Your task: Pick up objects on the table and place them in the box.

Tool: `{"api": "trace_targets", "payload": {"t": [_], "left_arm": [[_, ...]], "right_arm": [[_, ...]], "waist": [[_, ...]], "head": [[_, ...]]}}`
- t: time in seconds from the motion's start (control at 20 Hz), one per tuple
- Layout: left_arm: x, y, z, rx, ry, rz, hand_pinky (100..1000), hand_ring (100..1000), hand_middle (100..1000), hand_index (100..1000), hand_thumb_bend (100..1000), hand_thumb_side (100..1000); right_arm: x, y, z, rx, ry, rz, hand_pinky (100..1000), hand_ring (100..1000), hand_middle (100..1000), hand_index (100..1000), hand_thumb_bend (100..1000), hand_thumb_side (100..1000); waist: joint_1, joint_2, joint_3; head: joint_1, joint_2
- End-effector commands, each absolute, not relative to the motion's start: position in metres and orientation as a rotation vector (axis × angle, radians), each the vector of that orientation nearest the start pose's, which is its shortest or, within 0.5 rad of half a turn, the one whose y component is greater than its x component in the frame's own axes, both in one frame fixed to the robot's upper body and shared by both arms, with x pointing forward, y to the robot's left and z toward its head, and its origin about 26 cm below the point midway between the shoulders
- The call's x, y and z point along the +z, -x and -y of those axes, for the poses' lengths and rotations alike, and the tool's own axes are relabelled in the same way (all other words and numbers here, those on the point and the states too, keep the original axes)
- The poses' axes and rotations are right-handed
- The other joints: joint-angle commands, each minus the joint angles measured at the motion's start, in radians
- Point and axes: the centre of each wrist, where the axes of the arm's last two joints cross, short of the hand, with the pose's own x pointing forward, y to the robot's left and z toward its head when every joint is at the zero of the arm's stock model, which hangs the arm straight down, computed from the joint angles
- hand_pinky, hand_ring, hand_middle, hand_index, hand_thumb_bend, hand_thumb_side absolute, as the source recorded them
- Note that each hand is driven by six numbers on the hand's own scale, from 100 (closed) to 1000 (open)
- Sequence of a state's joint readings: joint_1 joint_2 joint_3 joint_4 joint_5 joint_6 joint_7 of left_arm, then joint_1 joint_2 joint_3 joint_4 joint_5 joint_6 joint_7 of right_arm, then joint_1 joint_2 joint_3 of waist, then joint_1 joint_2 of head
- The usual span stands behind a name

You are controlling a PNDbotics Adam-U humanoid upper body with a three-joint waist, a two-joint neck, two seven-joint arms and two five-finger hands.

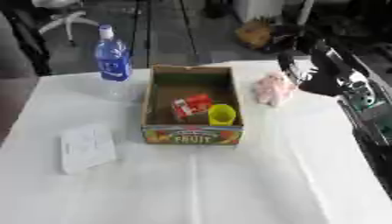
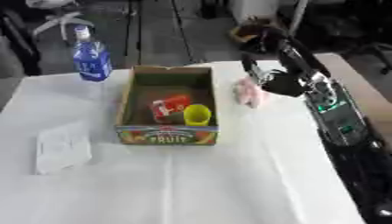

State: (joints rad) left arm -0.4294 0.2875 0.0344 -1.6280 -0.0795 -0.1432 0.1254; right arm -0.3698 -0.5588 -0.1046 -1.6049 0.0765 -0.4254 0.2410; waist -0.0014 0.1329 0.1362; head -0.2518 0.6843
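- The cardboard box (image 1: 191,133) stands mid-counter (image 1: 229,183), holding a red packet (image 1: 190,105) and a yellow cup (image 1: 221,114).
- The right hand (image 2: 277,82) hovers just beside a pink item (image 1: 272,89); its fingers are open.
- A blue bottle (image 1: 113,57) stands left of the box; a white packet (image 1: 86,148) lies nearer.

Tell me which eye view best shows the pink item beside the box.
Left eye view: the pink item sits clear of the right robot hand. The right eye view shows it too, smaller and nearer the dark hand.
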Motion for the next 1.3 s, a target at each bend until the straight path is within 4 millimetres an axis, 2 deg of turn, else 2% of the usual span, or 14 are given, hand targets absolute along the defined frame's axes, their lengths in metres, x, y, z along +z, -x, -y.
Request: {"api": "trace_targets", "payload": {"t": [0.05, 0.9, 0.95, 1.1, 1.15, 1.2, 1.25, 1.3], "left_arm": [[0.163, -0.365, -0.275, -0.234, -0.327, 2.226, 680, 691, 738, 821, 526, 908], [0.165, -0.365, -0.276, -0.262, -0.339, 2.217, 682, 693, 740, 823, 547, 895], [0.166, -0.366, -0.278, -0.300, -0.356, 2.199, 683, 698, 745, 828, 606, 854], [0.171, -0.371, -0.285, -0.454, -0.430, 2.122, 689, 712, 765, 839, 654, 825], [0.174, -0.373, -0.287, -0.527, -0.463, 2.085, 703, 732, 784, 855, 710, 804], [0.177, -0.376, -0.289, -0.599, -0.496, 2.046, 703, 732, 784, 855, 710, 804], [0.181, -0.379, -0.291, -0.678, -0.531, 2.002, 725, 757, 807, 887, 794, 781], [0.185, -0.382, -0.293, -0.770, -0.570, 1.948, 725, 757, 807, 887, 794, 781]], "right_arm": [[0.192, -0.348, 0.363, 0.886, 0.428, 2.266, 760, 740, 823, 921, 205, 450], [0.191, -0.347, 0.363, 0.887, 0.424, 2.263, 760, 740, 823, 921, 200, 453], [0.191, -0.347, 0.363, 0.888, 0.424, 2.263, 760, 739, 823, 921, 200, 453], [0.191, -0.348, 0.363, 0.891, 0.422, 2.262, 760, 740, 824, 921, 201, 453], [0.191, -0.348, 0.363, 0.891, 0.422, 2.261, 760, 739, 823, 921, 200, 454], [0.191, -0.348, 0.363, 0.891, 0.421, 2.260, 760, 739, 823, 921, 200, 454], [0.191, -0.348, 0.363, 0.892, 0.420, 2.259, 760, 739, 824, 922, 199, 454], [0.190, -0.348, 0.362, 0.894, 0.417, 2.259, 760, 739, 824, 922, 199, 454]], "waist": [[0.001, -0.011, 0.000], [0.003, -0.011, -0.001], [0.004, -0.012, -0.002], [0.005, -0.013, -0.005], [0.006, -0.014, -0.007], [0.007, -0.014, -0.007], [0.008, -0.015, -0.009], [0.008, -0.017, -0.010]], "head": [[-0.003, -0.008], [-0.005, -0.008], [-0.004, -0.008], [-0.003, -0.008], [-0.002, -0.008], [-0.002, -0.008], [-0.001, -0.007], [0.001, -0.007]]}}
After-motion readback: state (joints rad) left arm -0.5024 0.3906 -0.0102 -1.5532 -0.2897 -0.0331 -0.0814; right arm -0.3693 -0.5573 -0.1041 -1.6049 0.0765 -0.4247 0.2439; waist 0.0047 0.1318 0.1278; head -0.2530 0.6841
